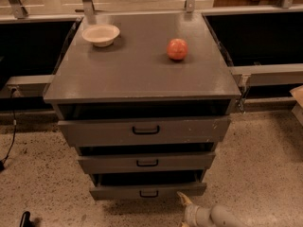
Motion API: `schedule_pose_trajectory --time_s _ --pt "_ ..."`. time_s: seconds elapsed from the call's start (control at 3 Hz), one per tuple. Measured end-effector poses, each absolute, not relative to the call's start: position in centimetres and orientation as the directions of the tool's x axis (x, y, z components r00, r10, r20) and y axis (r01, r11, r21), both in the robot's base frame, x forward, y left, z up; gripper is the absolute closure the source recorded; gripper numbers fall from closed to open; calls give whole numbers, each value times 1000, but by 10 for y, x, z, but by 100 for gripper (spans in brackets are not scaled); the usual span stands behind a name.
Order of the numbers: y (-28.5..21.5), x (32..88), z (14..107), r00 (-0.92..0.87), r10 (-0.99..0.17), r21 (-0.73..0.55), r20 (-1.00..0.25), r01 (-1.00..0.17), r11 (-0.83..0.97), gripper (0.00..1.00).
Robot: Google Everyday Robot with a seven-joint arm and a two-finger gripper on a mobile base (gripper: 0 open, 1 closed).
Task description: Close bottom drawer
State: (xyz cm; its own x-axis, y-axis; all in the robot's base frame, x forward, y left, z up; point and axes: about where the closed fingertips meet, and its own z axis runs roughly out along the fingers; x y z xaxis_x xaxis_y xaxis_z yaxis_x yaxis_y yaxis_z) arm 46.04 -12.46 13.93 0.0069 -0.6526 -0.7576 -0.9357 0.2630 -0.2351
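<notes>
The bottom drawer (118,192) is the lowest of the grey-brown cabinet's three, with a small black loop handle (148,193). It stands out only a little, and a dark strip of its inside shows above the front panel. My gripper (184,206) is at the bottom edge of the camera view, low by the floor, just below and in front of the drawer's right end. Its pale arm (213,216) runs off to the lower right.
The top drawer (144,130) and middle drawer (147,162) each stand slightly out. A white bowl (101,34) and a red fruit (177,49) sit on the cabinet top (142,79). A black cable (12,136) hangs at the left over the speckled floor (42,188).
</notes>
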Motion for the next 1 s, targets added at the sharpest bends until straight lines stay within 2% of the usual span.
schedule_pose_trajectory --time_s 0.33,0.67,1.0 --pt "-125 460 139 7 -653 -235 -758 -936 263 0" --pt "-121 467 141 -11 -649 -203 -761 -945 255 18" --pt "-117 485 137 -20 -645 -183 -764 -951 247 42"
